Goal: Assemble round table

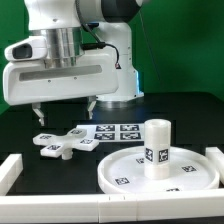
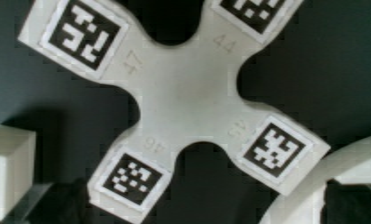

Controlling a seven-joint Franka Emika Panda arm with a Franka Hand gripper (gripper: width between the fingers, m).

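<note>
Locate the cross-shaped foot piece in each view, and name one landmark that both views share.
Exterior view: the cross-shaped foot piece stands on its short peg toward the exterior view's left, under the open gripper and beside the round disc.
Wrist view: the same piece fills most of the picture, seen from above.
Shared landmark: the square tags on its arms show in both views.

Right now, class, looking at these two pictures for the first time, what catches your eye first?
The cross-shaped foot piece fills the wrist view, standing on its short peg on the dark table below the open jaws. The short cylinder leg stands upright on the round disc at the exterior view's right.
</note>
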